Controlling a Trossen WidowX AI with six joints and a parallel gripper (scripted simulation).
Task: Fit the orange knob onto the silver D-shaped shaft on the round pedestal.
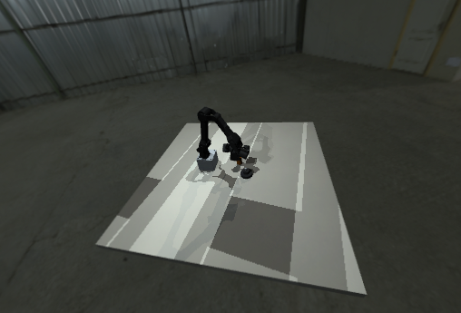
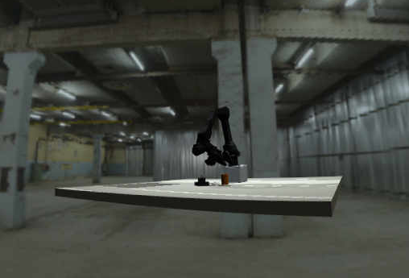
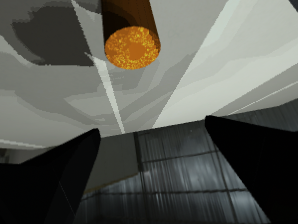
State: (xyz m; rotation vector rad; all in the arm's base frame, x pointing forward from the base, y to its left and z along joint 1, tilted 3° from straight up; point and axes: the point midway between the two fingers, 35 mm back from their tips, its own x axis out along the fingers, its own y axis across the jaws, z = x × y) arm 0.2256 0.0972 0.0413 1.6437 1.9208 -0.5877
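Observation:
The orange knob (image 1: pixel 239 162) (image 2: pixel 225 179) (image 3: pixel 132 47) stands upright on the table, beside the round pedestal and apart from it. Its speckled top face shows in the wrist view; its hole is hidden underneath. The dark round pedestal (image 1: pixel 246 173) (image 2: pixel 201 183) sits on the table, with a small shaft sticking up. The shaft's flat side is too small to make out. My gripper (image 3: pixel 152 127) is wide open and empty. It is raised above the table, and the knob lies outside the fingers, beyond the tips near the top of the wrist view.
The arm's grey base block (image 1: pixel 207 161) (image 2: pixel 237 173) stands on the table close to the knob. The pale table (image 1: pixel 268 189) (image 2: pixel 278 192) carries darker patches and arm shadows. Its edges lie well away from the knob and pedestal.

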